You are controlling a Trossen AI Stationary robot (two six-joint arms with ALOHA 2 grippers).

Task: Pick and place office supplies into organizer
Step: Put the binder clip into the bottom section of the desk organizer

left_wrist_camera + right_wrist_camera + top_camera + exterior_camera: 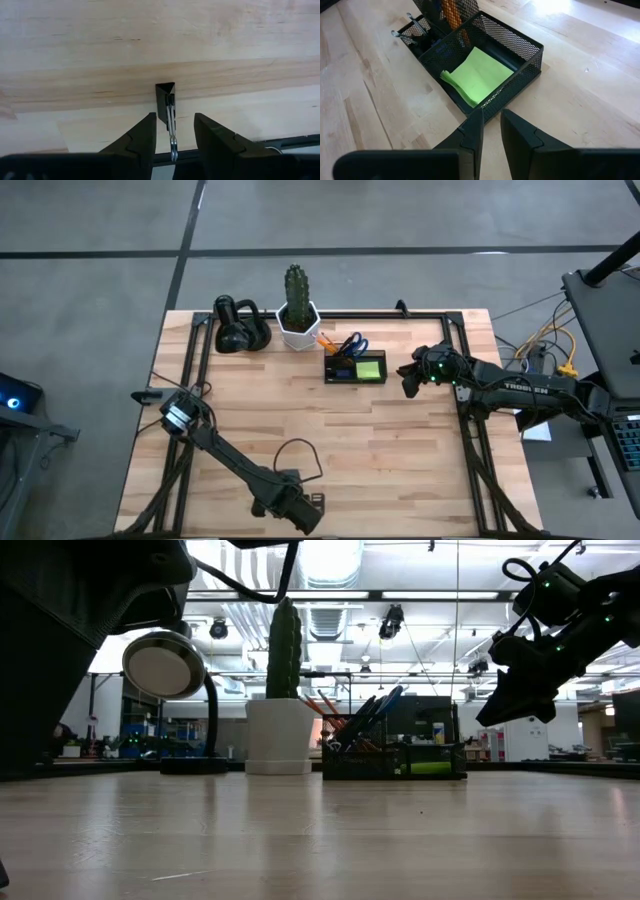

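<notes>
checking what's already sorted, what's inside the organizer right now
The organizer holds a lime-green sticky-note pad in its low compartment. Scissors and orange pencils stand in the taller one, with binder clips alongside. Anything under the pad is hidden.

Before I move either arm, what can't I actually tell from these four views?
- Organizer, right wrist view: its far compartments are cut off by the picture's edge, so the pencils and scissors there cannot be counted.
- Black binder clip, left wrist view: it lies between the left gripper's open fingers; contact is unclear. In the high view it is partly hidden by the gripper.
- Left gripper, low view: only a dark blur close to the lens.
</notes>
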